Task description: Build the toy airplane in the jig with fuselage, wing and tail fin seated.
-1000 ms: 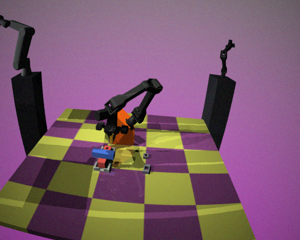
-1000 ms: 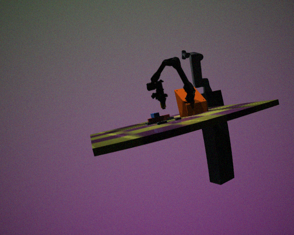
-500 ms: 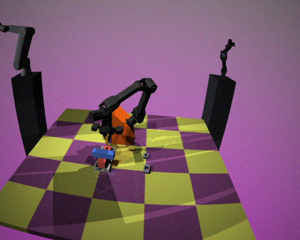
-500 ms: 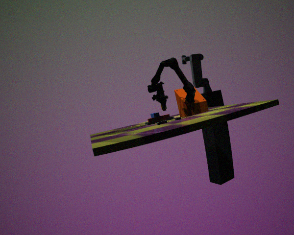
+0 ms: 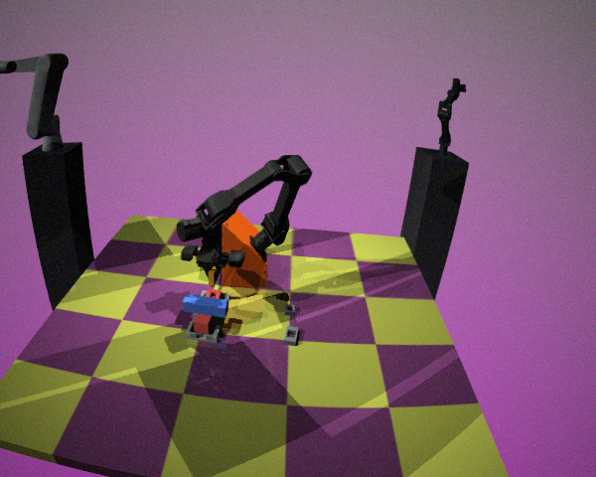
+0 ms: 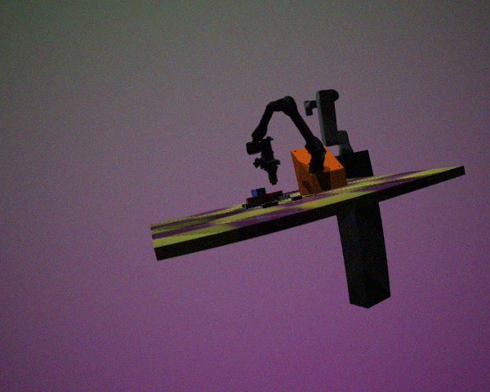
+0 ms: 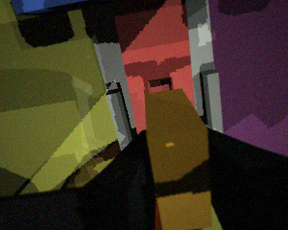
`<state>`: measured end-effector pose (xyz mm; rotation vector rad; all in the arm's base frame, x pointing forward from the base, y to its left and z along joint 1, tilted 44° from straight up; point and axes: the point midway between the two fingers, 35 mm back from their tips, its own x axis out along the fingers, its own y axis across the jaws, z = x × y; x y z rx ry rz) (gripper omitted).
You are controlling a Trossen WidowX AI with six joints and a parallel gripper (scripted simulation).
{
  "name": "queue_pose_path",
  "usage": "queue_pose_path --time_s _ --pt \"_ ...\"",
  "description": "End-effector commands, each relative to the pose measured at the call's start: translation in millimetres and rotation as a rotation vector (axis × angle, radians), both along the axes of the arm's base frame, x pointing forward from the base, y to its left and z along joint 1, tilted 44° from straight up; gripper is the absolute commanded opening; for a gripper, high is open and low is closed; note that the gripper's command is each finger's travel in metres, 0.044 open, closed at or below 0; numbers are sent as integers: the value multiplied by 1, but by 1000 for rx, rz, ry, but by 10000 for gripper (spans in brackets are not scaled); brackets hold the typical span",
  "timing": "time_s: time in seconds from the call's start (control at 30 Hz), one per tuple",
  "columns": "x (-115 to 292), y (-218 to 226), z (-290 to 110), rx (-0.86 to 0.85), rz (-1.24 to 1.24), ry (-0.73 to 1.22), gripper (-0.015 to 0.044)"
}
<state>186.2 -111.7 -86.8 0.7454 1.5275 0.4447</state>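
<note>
The red fuselage (image 5: 203,322) (image 6: 268,197) (image 7: 154,62) lies in the grey cradle (image 5: 202,336) (image 7: 110,62). The blue wing (image 5: 204,304) (image 6: 259,192) (image 7: 38,5) sits across its top. My gripper (image 5: 214,274) (image 6: 273,180) (image 7: 169,135) is shut on the orange-brown tail fin (image 7: 175,120) and holds it upright above the fuselage's back end. In the wrist view the fin's lower end hangs just over a small dark socket in the red top. The fin is apart from the fuselage, a short way above it.
A big orange block (image 5: 244,251) (image 6: 317,171) stands right behind the jig at the arm's base. Two small grey holders (image 5: 291,335) (image 5: 289,309) stand to the right of the cradle. Black pillars (image 5: 57,216) (image 5: 434,205) with camera arms stand at the table's back corners.
</note>
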Motion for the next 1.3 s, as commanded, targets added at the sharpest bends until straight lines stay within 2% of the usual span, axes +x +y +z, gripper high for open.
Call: queue_pose_path --time_s 0.0,1.27 --pt "0 -1 -1 -4 6 -3 65" --pt "1 26 -31 -3 6 -4 65"
